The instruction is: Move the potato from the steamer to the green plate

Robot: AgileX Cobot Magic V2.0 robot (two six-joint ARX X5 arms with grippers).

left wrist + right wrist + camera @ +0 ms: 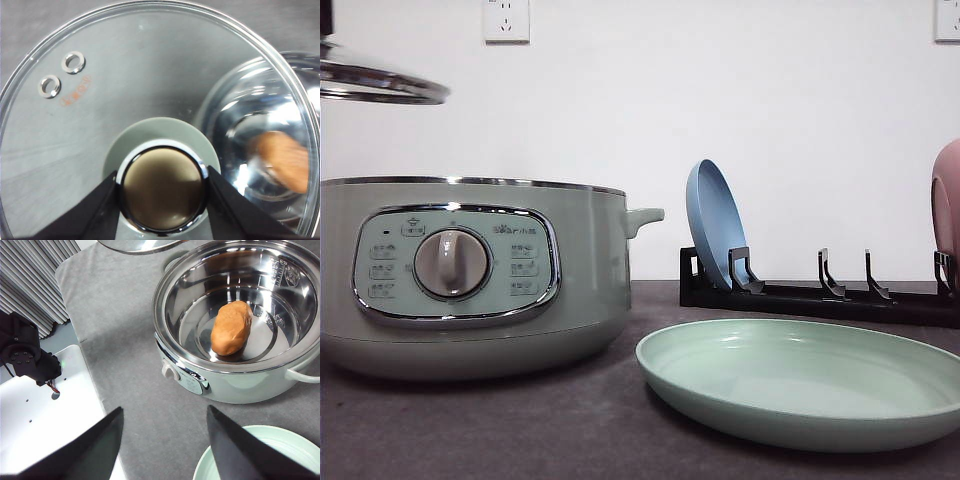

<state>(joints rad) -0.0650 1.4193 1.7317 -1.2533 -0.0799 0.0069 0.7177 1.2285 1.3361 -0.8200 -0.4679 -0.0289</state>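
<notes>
Step in hand: the lid (125, 95) is held lifted clear of the steamer (470, 280), so the pot is judged to be open for the pick; the potato (231, 328) is not yet grasped.
Left gripper (162, 187): its two dark fingers (95, 210) are seen pinched against the chrome-ringed knob (162, 192) of the glass lid, one on each side.
Lid position: in the front view its rim is seen high at about 10 o'clock, above the steamer and apart from it.
Right gripper (162, 440): its fingers (100, 445) are spread wide with nothing between them; it is held above the grey mat (125, 340), outside the pot.
Potato: it is seen lying on its side on the steel floor of the steamer bowl, near the centre, and blurred through the glass lid at about 4 o'clock in the left wrist view.
Green plate (800, 380): it is seen bare, just beside the steamer, at about 4 o'clock from it in the front view.
Rack (820, 295): a blue plate (715, 225) is stood upright in it behind the green plate.
Next move, as judged: the open right gripper is to be carried over the chrome rim and lowered into the bowl, with the fingers set across the potato's narrow width; the deep wall is to be cleared on the way in and out.
</notes>
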